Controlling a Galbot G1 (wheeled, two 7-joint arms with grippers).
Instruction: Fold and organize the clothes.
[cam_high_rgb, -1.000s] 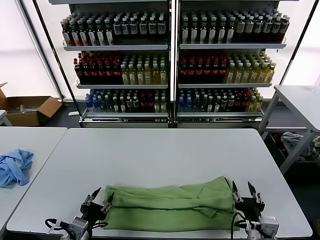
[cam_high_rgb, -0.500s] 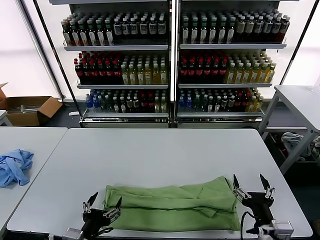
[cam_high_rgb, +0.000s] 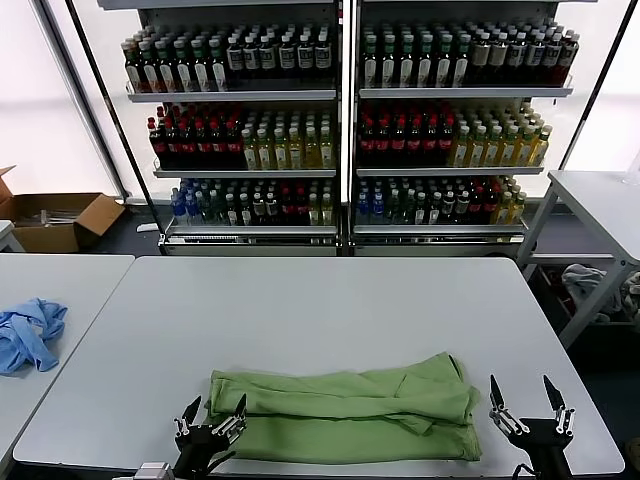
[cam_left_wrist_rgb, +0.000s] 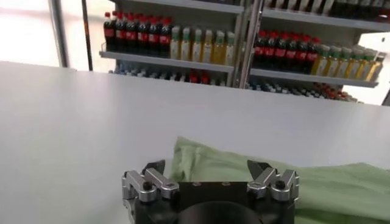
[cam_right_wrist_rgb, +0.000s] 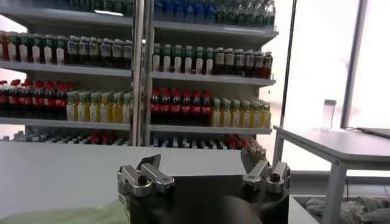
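The folded light green shirt (cam_high_rgb: 345, 415) is laid near the white table's (cam_high_rgb: 320, 310) 6 o'clock edge. Both the left gripper (cam_high_rgb: 212, 413) and right gripper (cam_high_rgb: 529, 400) are held released, empty, at its ends. No label can be read on the shelved bottles (cam_high_rgb: 345, 140).

No text, brand, number or sign is reading clearly anywhere. The bottles (cam_high_rgb: 245, 58) standing on the shelves (cam_high_rgb: 240, 94) behind the table are showing coloured labels, but their lettering is too small to make out. The cardboard box (cam_high_rgb: 55, 218) is showing no legible print.
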